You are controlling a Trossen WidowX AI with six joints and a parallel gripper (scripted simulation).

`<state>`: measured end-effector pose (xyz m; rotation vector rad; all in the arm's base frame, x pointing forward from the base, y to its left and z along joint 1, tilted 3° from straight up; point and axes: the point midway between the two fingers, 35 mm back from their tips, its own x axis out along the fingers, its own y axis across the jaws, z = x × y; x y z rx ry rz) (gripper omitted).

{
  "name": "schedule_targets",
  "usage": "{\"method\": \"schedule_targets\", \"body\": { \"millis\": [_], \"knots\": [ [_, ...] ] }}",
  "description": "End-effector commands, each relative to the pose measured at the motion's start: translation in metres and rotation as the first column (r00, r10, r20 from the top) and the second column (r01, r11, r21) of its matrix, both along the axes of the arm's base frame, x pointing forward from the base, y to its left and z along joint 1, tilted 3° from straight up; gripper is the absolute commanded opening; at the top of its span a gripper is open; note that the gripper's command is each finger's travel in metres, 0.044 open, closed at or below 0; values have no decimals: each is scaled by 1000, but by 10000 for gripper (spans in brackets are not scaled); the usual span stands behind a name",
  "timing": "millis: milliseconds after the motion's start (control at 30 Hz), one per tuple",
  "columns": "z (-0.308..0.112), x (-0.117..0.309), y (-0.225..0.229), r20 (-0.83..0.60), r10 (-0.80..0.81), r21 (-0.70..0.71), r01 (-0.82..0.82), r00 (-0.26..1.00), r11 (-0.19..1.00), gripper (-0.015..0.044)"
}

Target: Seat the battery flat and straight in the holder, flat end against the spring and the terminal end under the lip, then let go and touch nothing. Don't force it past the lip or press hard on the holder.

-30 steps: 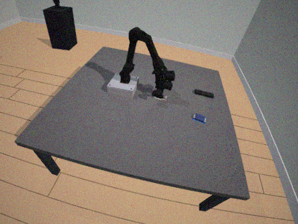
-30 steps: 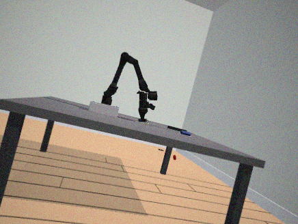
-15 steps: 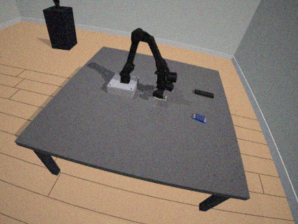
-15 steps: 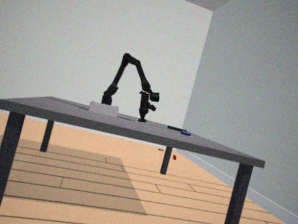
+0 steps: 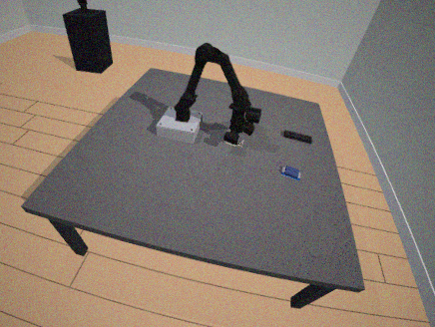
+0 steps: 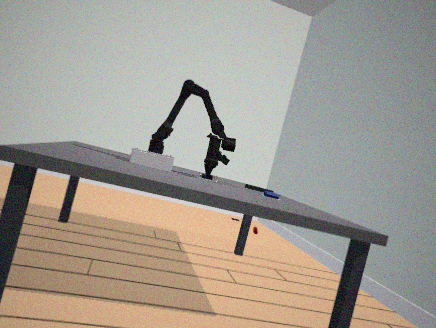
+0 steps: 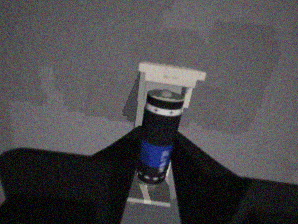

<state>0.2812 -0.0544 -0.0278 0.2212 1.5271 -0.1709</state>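
The battery (image 7: 161,132), black with a blue band and a silver ring, is between the fingers in the wrist view, its terminal end toward the holder's lip. The white holder (image 7: 172,75) (image 5: 241,145) lies on the table beneath it, the lip end at the top of the wrist view. My gripper (image 7: 157,133) (image 5: 232,143) (image 6: 207,177) is shut on the battery, low over the holder. The battery looks slightly tilted, its terminal end raised and just short of the lip. The spring and the contact between battery and holder floor are hidden.
A dark grey table (image 5: 165,199) (image 6: 125,175) carries the arm's pale base box (image 5: 179,128) (image 6: 151,159). A black bar (image 5: 297,137) and a blue block-like object (image 5: 290,172) (image 6: 271,194) lie to the right of the holder. A black cabinet (image 5: 89,42) stands on the floor behind.
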Motion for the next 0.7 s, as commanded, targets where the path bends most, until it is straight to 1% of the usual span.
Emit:
{"method": "schedule_targets", "body": {
  "millis": [0, 133, 667],
  "knots": [
    [-1, -4, 1, -38, 6, 12, -5, 999, 1000, 80],
    [-1, -3, 1, -57, 6, 15, -5, 998, 1000, 80],
    [-1, 8, -1, -57, 6, 13, -5, 998, 1000, 80]
  ]
}}
